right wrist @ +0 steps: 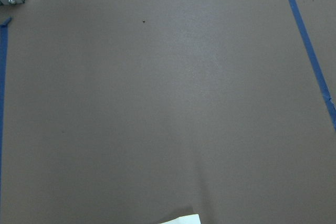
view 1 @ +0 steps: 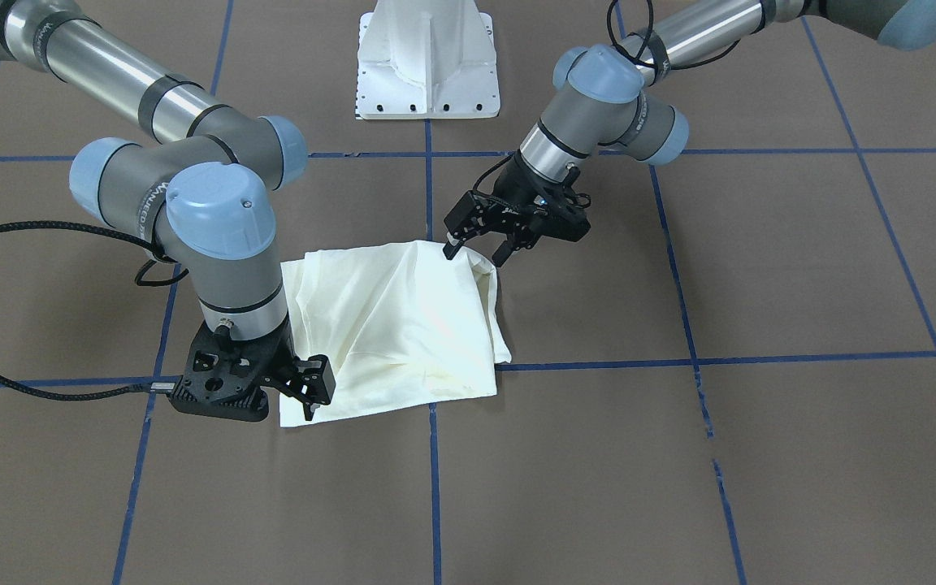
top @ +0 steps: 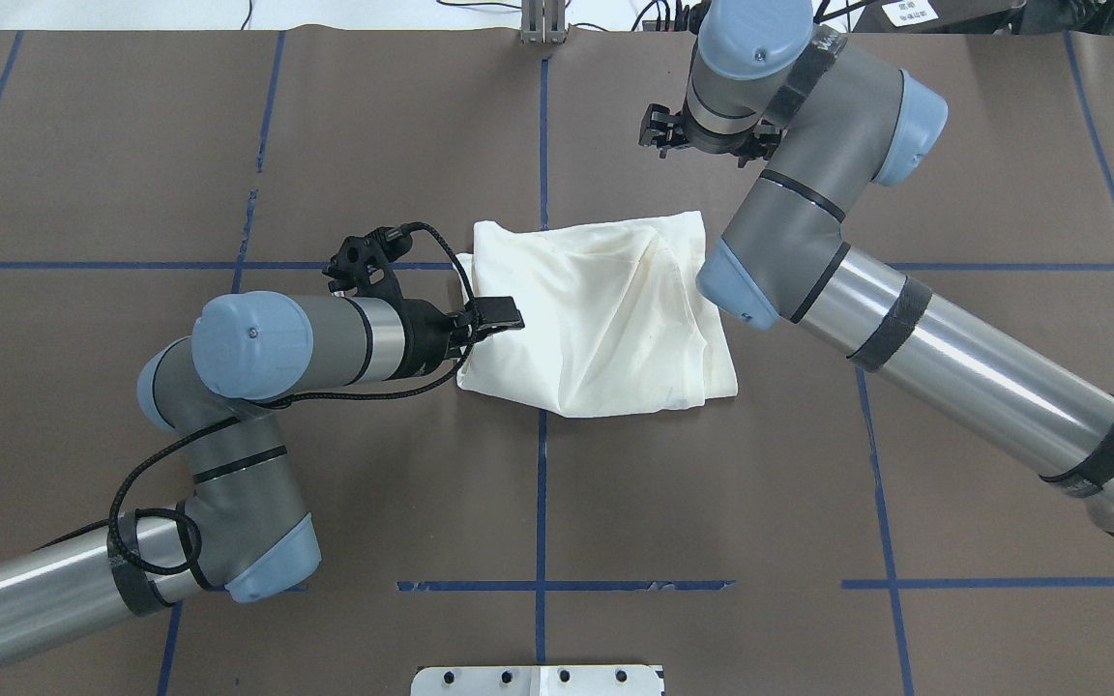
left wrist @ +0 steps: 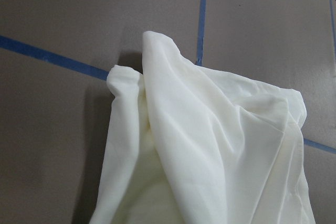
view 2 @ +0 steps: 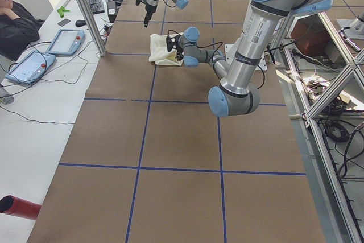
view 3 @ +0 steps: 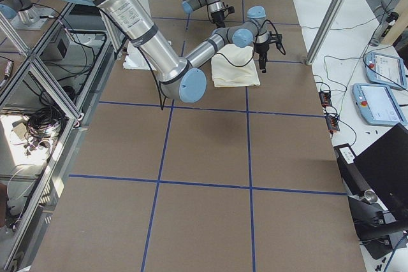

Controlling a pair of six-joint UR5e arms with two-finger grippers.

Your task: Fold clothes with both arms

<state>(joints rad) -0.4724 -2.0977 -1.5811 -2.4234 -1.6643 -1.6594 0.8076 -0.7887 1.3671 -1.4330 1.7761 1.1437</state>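
Right gripper (view 1: 314,400) nearest me, hanging over the near corner of the cream shirt (view 1: 403,325); it is fully open. Shirt lies bunched mid-way on the brown table (view 1: 760,284). Left gripper (view 1: 474,257) has its jaws spread wide, straddling the shirt's raised far corner, not clamped on it.

Near the tabletop's (view 2: 182,135) far edge lay the shirt (view 2: 160,52), the left gripper (view 2: 172,45) at its side, the right gripper (view 2: 146,20) hanging beyond it.
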